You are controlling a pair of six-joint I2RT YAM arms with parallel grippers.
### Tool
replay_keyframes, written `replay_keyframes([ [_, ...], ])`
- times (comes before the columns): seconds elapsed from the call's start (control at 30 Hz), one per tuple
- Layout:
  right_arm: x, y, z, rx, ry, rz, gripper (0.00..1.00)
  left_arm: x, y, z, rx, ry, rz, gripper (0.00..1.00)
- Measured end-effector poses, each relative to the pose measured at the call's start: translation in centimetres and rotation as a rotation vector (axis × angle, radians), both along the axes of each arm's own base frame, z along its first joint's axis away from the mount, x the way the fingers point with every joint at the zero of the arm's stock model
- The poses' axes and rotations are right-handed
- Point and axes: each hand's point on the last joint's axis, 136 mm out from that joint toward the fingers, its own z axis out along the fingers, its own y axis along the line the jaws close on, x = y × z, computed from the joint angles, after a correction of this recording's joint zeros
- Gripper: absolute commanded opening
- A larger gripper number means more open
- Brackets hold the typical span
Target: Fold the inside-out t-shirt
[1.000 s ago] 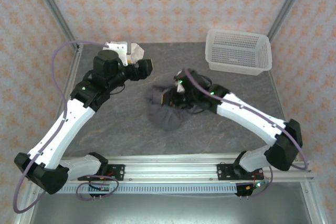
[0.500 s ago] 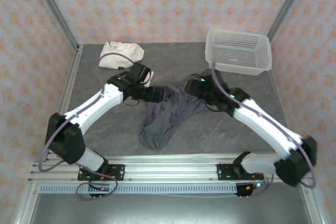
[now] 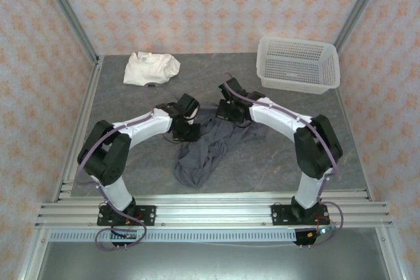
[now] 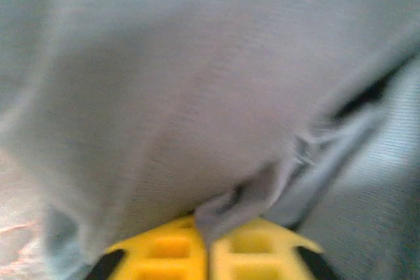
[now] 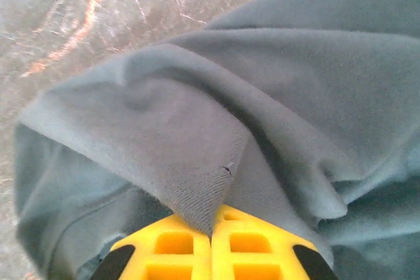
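Left gripper (image 3: pixel 189 129) and right gripper (image 3: pixel 227 111) each pinch fabric at the far end of the crumpled t-shirt (image 3: pixel 205 152), mid-table (image 3: pixel 282 155), its long axis trailing from them toward the bases, slightly leftward.

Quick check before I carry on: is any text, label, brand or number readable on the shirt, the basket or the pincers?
None can be read. The grey t-shirt is plain fabric with no print or tag showing. The white basket, the cream garment, the left pincer and the right pincer carry no lettering.
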Motion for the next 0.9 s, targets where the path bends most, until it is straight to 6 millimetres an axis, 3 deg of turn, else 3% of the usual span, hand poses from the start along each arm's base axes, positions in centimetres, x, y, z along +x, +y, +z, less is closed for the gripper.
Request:
replay_keyframes([
  [0.1, -1.3, -0.7, 3.9, 0.085, -0.078, -0.013, 0.0, -0.6, 3.1, -1.0, 0.03, 0.011, 0.091, 0.0],
  [0.17, -2.8, -0.8, 7.2, 0.189, -0.136, -0.004, 0.0, -0.5, 4.3, -0.4, 0.029, -0.013, 0.13, 0.0],
  [0.2, -3.4, -0.8, 8.6, 0.239, -0.159, 0.003, 0.0, -0.3, 4.6, 0.2, 0.02, -0.036, 0.143, 0.04],
  [0.23, -4.0, -0.6, 9.9, 0.297, -0.181, 0.009, 0.0, -0.1, 4.9, 1.1, 0.006, -0.068, 0.157, 0.17],
  [0.3, -4.8, -0.1, 11.1, 0.392, -0.202, 0.015, 0.0, 0.1, 5.3, 3.8, -0.036, -0.158, 0.175, 0.48],
  [0.37, -5.5, 0.3, 10.8, 0.451, -0.189, 0.012, 0.0, 0.1, 5.6, 8.0, -0.114, -0.292, 0.201, 0.65],
  [0.5, -6.2, 1.1, 9.5, 0.499, -0.135, 0.005, 0.0, -0.9, 4.2, 17.1, -0.339, -0.539, 0.209, 0.71],
  [0.6, -6.3, 2.1, 10.6, 0.557, -0.139, 0.021, 0.0, -2.3, 1.3, 20.5, -0.459, -0.592, 0.096, 0.73],
  [0.67, -6.3, 2.5, 11.4, 0.584, -0.142, 0.027, 0.0, -2.6, -0.9, 20.5, -0.495, -0.561, 0.012, 0.73],
  [0.73, -6.2, 2.9, 12.4, 0.606, -0.147, 0.03, 0.0, -2.0, -2.6, 19.2, -0.501, -0.511, -0.046, 0.78],
  [0.83, -6.0, 3.4, 14.0, 0.637, -0.161, 0.035, 0.0, -0.8, -4.0, 15.1, -0.466, -0.412, -0.072, 0.91],
  [0.9, -6.1, 3.7, 14.8, 0.656, -0.167, 0.038, 0.0, -0.3, -4.7, 13.4, -0.46, -0.373, -0.084, 0.99],
])
